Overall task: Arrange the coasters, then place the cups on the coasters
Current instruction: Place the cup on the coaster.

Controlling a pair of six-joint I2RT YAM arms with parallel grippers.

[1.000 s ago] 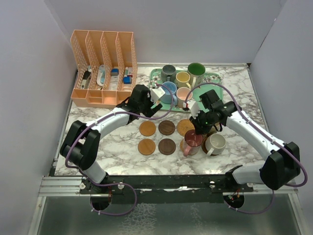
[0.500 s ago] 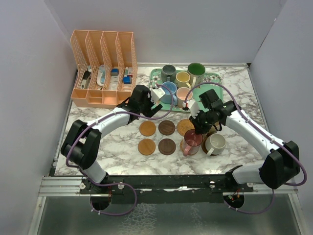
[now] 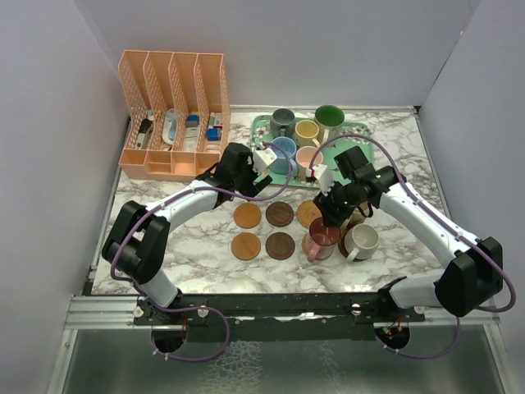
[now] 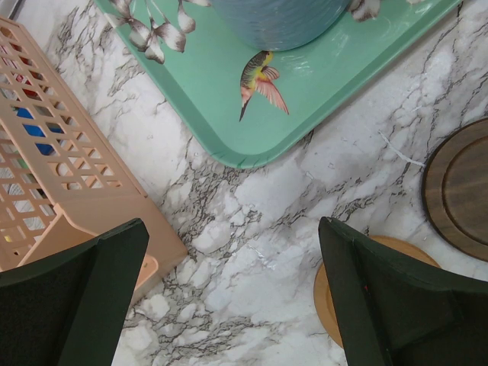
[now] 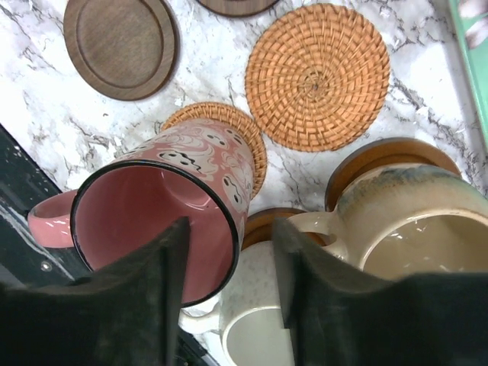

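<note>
A pink mug [image 5: 206,156] with a black rim stands on a woven coaster [image 5: 248,133] in the front row. My right gripper [image 5: 229,229] hangs just above it, open, one finger inside the mug and one outside, both apart from the wall. A cream-white mug [image 3: 361,240] and a tan mug [image 5: 412,221] sit on coasters to its right. Several bare coasters lie left of it, among them a woven one [image 5: 316,76] and a dark wooden one [image 5: 120,46]. My left gripper [image 4: 232,229] stands open over bare marble near the blue cup [image 4: 278,15].
The teal floral tray [image 3: 361,152] at the back holds grey [image 3: 283,121], yellow [image 3: 307,131], green [image 3: 329,119] and blue cups, plus a peach one [image 3: 308,158]. A peach desk organizer [image 3: 172,115] stands at the back left. White walls close in both sides.
My right gripper's jaws have parted and let go of the pink mug's rim. The mug rests on its coaster. The left arm has not moved.
</note>
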